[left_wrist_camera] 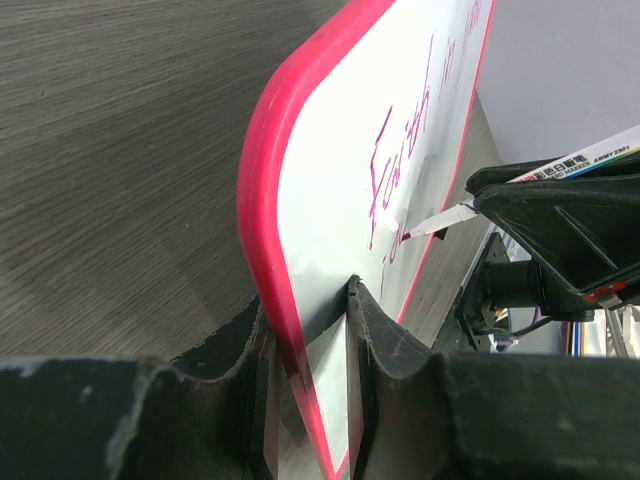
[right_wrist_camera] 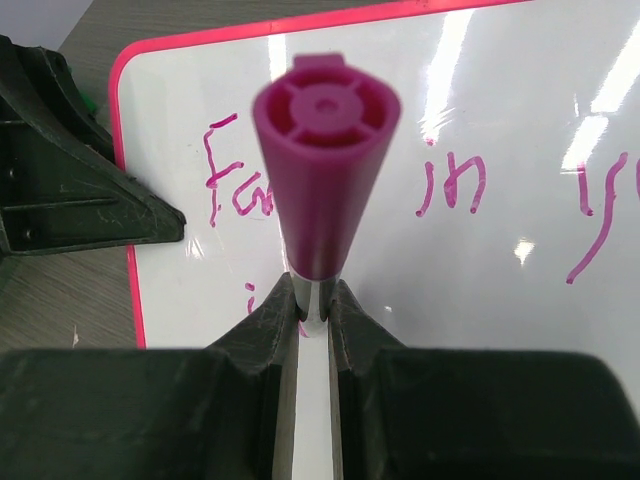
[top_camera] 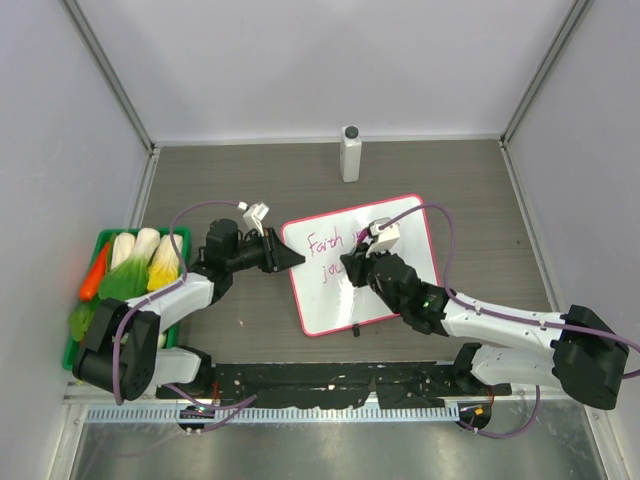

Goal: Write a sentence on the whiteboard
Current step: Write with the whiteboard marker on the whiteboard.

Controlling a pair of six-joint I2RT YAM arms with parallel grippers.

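Note:
The whiteboard (top_camera: 325, 300), white with a pink-red frame, is held tilted above the table a little right of centre. My left gripper (top_camera: 293, 258) is shut on its left edge; the left wrist view shows the frame (left_wrist_camera: 262, 200) pinched between the jaws (left_wrist_camera: 310, 310). My right gripper (top_camera: 358, 262) is over the board, shut on a pink-capped marker (right_wrist_camera: 325, 150). The marker tip (left_wrist_camera: 410, 232) touches the board below the first line. The sentence (top_camera: 325, 245) is partly hidden; I read "Faith in y" (right_wrist_camera: 450, 185) and the start of a second line.
A white bottle (top_camera: 350, 153) stands at the back centre. A green basket (top_camera: 185, 235) of vegetables, with a carrot (top_camera: 95, 272), sits at the left by the left arm. Enclosure walls close in on three sides.

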